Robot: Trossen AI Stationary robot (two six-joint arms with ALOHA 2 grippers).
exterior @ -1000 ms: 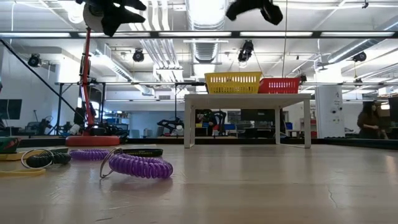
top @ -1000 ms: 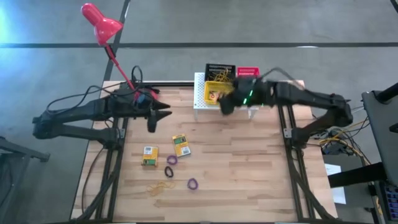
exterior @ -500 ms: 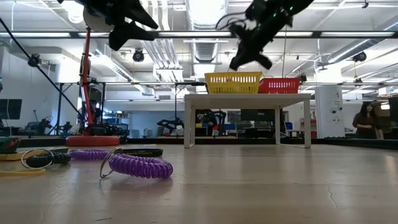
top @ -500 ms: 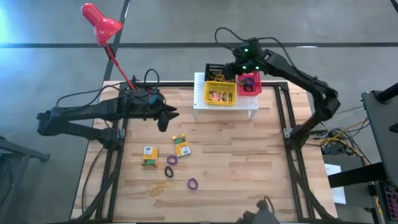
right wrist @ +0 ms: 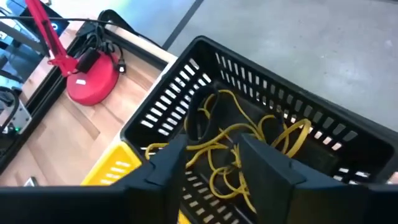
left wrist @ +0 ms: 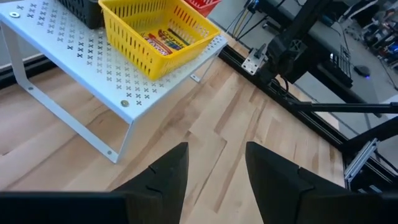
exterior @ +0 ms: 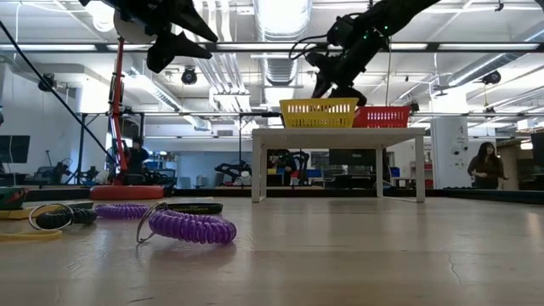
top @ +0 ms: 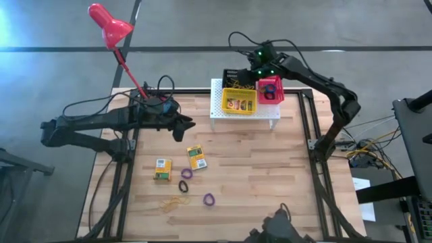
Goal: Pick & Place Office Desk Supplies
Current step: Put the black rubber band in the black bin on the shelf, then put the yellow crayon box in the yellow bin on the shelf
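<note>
From above, your right gripper (top: 251, 71) hangs over the black tray (top: 237, 75) on the stand (top: 217, 101); the left gripper (top: 183, 126) hovers above bare table (top: 270, 175). Two boxes (top: 196, 157) lie long-axis roughly toward the stand, rings (top: 186, 173) just beside them. Low down, a purple ring (exterior: 189, 227) lies flat. Your left wrist shows fingers (left wrist: 168, 174) parted, empty. The right wrist shows fingers (right wrist: 163, 163) parted over tangled bands (right wrist: 231, 149), gripping nothing.
</note>
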